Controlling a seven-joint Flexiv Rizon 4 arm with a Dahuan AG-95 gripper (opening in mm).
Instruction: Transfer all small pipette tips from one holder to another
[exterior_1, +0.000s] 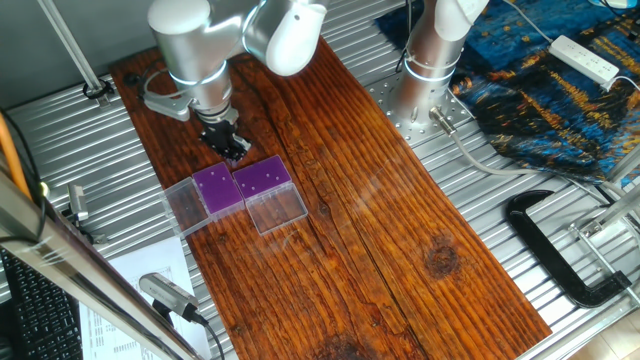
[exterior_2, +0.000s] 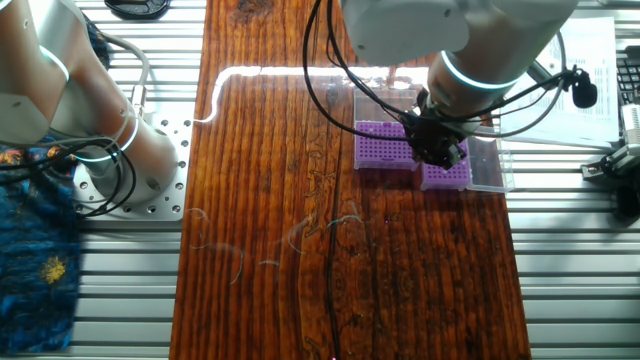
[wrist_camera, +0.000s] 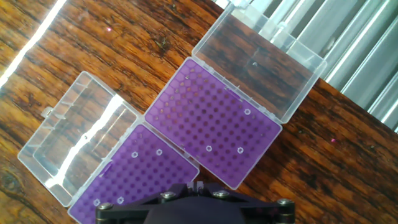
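Note:
Two holders with purple perforated tops lie side by side on the wooden board, clear lids folded open. In the hand view, one holder (wrist_camera: 214, 121) carries three small pipette tips (wrist_camera: 209, 148), seen as pale rings. The other holder (wrist_camera: 134, 177) carries several tips (wrist_camera: 134, 154). My gripper (wrist_camera: 196, 185) hangs low at the bottom edge, by the corner where the two holders meet. Its fingertips stand close together, and nothing shows between them. From the side, the gripper (exterior_1: 232, 148) hovers just behind the holders (exterior_1: 218, 190) (exterior_1: 265, 180). In the other fixed view the gripper (exterior_2: 440, 155) partly covers one holder (exterior_2: 447, 175), beside the other (exterior_2: 385, 145).
The open clear lids (wrist_camera: 78, 140) (wrist_camera: 258, 59) stick out from the holders' outer sides. A second arm's base (exterior_1: 430, 70) stands at the board's far side. A black clamp (exterior_1: 560, 250) lies on the metal table to the right, with papers (exterior_1: 150, 290) to the left.

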